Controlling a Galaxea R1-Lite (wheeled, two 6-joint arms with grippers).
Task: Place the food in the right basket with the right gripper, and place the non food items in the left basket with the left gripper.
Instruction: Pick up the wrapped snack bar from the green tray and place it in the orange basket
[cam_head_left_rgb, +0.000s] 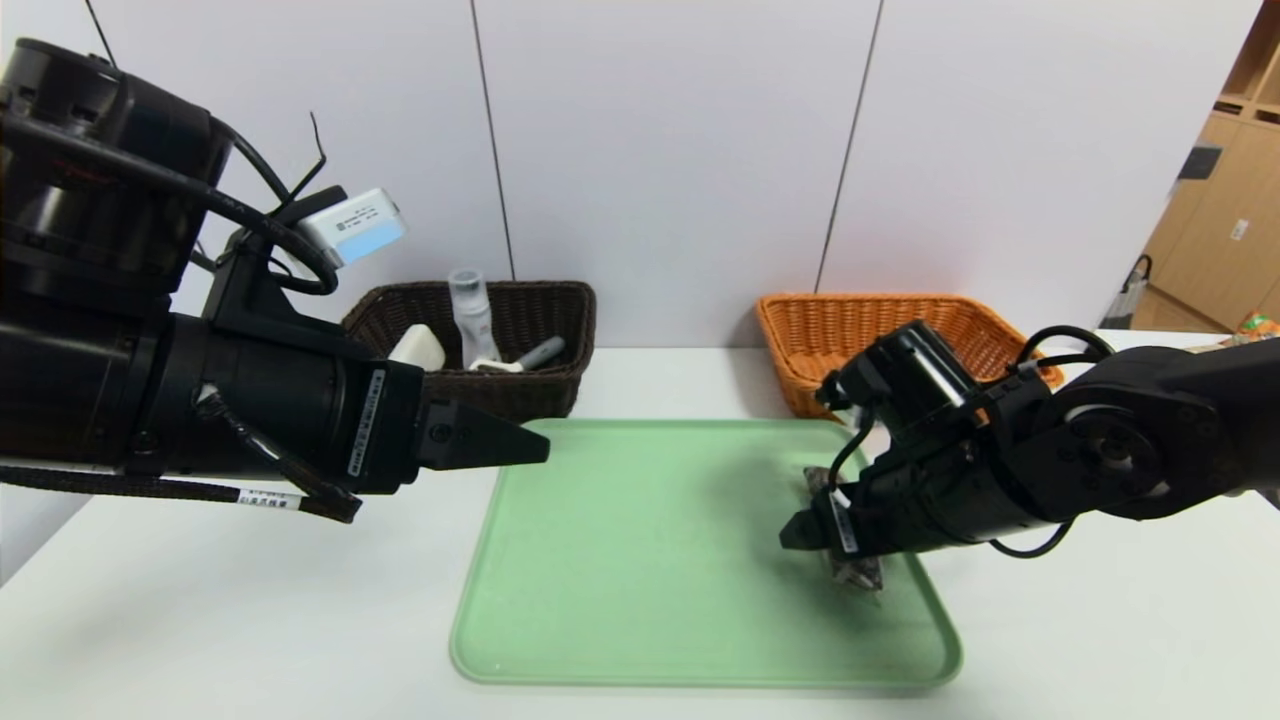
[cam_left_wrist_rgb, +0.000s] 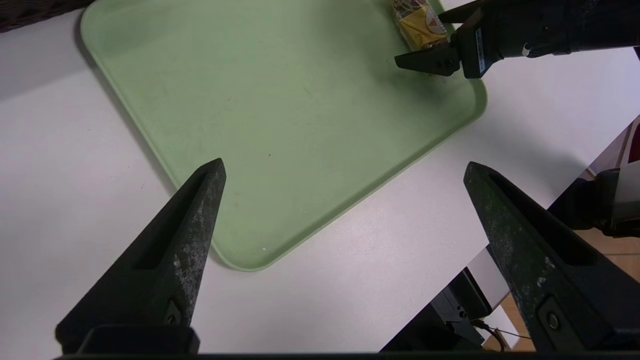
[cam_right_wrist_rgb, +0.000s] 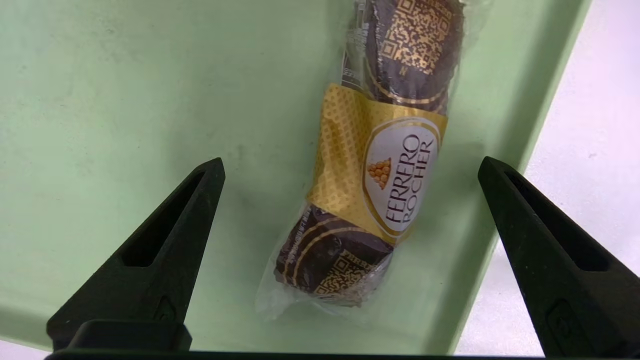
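White wall panels (cam_head_left_rgb: 660, 150) are standing beyond both pincers. The white tabletop (cam_head_left_rgb: 300, 610) is spreading beneath them and carrying everything noted below.

Green tray (cam_head_left_rgb: 650, 560): lying flat on the tabletop, its right part extending under the right pincer (cam_right_wrist_rgb: 351, 162), its left edge running near the left pincer (cam_left_wrist_rgb: 345, 162).

Orange basket (cam_head_left_rgb: 815, 340): sitting past the tray's far edge, behind the right pincer, the right arm (cam_head_left_rgb: 1130, 440) partly covering it.

Dark brown basket (cam_head_left_rgb: 545, 400): sitting beyond the left pincer, close to the tray's far left corner and holding several items.

Left pincer: hovering near the tray's left edge, in front of the dark brown basket; gaping wide and holding nothing.

Right pincer: pointing down over the right part of the tray; standing wide, gripping nothing, its two fingers straddling the food.

Ferrero Rocher pack (cam_right_wrist_rgb: 375, 165): lying on the tray between the spread fingers of the right pincer, showing a gap to each fingertip, near the tray's right edge.

Beyond the left pincer, inside the dark brown basket: a clear-and-white bottle (cam_head_left_rgb: 472, 315) is standing up, a white item (cam_head_left_rgb: 418, 348) is resting to its left, and a grey-handled item (cam_head_left_rgb: 540, 353) is lying to its right.
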